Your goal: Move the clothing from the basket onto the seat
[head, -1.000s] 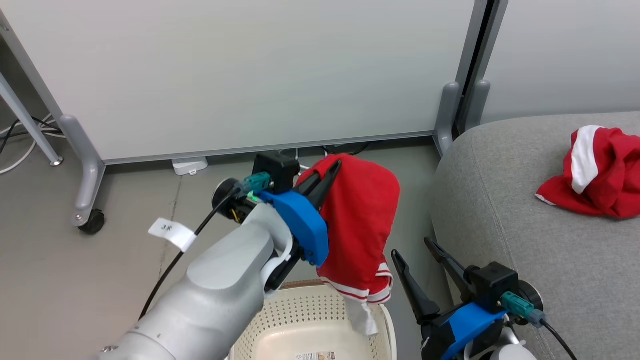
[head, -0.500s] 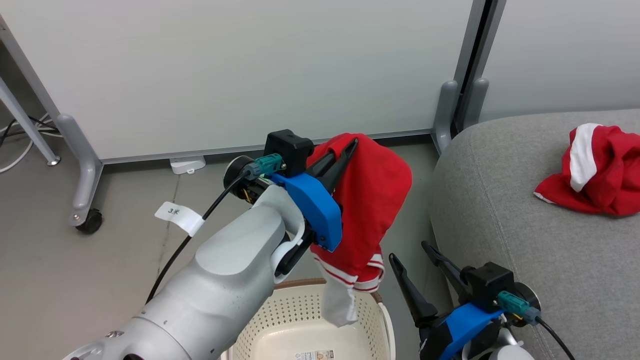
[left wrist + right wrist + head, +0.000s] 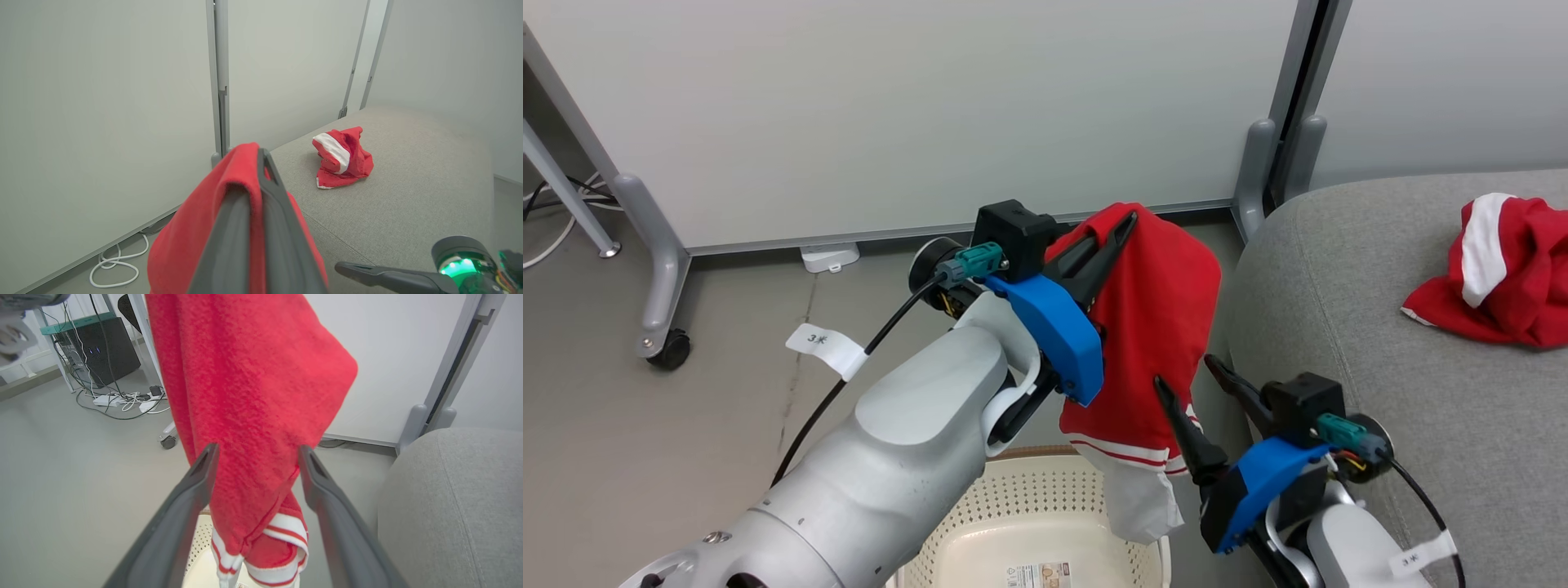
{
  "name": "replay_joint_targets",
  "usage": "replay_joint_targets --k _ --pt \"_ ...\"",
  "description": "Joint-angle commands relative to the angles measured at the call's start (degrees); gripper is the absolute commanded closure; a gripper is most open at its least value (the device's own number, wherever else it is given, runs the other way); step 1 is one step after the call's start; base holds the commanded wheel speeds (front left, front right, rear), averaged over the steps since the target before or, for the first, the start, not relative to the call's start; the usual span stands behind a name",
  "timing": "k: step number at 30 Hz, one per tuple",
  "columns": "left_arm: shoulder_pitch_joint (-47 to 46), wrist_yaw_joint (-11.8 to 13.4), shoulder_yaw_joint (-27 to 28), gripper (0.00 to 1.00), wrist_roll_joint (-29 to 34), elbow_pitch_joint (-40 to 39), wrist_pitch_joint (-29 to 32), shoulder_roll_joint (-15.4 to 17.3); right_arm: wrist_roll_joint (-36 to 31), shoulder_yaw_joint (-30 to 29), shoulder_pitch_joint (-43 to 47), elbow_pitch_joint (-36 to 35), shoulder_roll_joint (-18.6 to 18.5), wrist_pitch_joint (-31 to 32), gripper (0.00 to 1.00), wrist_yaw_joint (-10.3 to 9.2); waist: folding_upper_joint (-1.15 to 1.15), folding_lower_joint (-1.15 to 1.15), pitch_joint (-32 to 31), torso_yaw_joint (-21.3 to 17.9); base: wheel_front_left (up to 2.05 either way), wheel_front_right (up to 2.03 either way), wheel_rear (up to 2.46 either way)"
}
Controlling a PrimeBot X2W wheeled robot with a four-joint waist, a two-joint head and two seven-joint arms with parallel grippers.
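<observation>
The left hand (image 3: 1127, 222) is clamped tight on the top fold of a red garment (image 3: 1160, 310), holding it high so that its white-banded hem hangs over the basket (image 3: 1045, 498). The right hand (image 3: 1185, 371) stands wide open and holds nothing, its fingers either side of the hanging cloth, probably to steady it. A second garment (image 3: 1503, 278) already lies on the grey seat (image 3: 1339, 327), where this one belongs

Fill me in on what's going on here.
The left tool is shut on a red garment, holding it up over the basket. The right tool stands open close by the hanging cloth, not gripping it. A second garment lies on the grey sofa.
</observation>
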Motion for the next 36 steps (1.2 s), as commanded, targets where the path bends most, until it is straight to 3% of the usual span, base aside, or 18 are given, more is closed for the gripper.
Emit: replay_joint_targets --k 1,11,32,34,35,36 --pt "-0.9 0.2 -0.1 1.00 0.4 -0.4 -0.4 0.0 0.2 0.5 -1.3 0.6 -0.1 -0.1 0.00 0.03 0.00 0.00 0.1 0.1 0.00 0.00 0.00" --pt "-1.2 0.9 -1.4 1.00 0.5 -2.2 0.5 -0.3 1.2 6.8 -9.5 7.8 -0.1 -1.0 0.00 0.02 0.00 0.00 0.7 0.6 0.00 0.00 0.00" --pt "0.4 0.5 -4.1 1.00 -2.5 -6.6 2.3 -0.5 4.0 8.2 -17.7 22.0 -0.1 -2.7 0.00 0.02 0.00 0.00 -1.1 1.2 0.00 0.00 0.00" --pt "0.4 0.7 -4.3 1.00 -2.5 -6.6 2.4 -0.5 4.6 8.7 -18.0 22.8 -0.1 -2.7 0.80 0.02 0.00 0.00 -1.3 1.2 0.00 0.00 0.00" --pt "0.4 0.8 -4.4 1.00 -2.6 -6.6 2.4 -0.5 4.7 9.0 -18.1 23.3 -0.1 -2.9 1.00 0.02 0.00 0.00 -1.4 1.2 0.00 0.00 0.00" --pt "0.4 0.8 -4.4 1.00 -2.7 -6.6 2.4 -0.5 5.2 9.2 -18.1 23.8 -0.1 -2.7 1.00 0.02 0.00 0.00 -1.5 1.2 0.00 0.00 0.00"
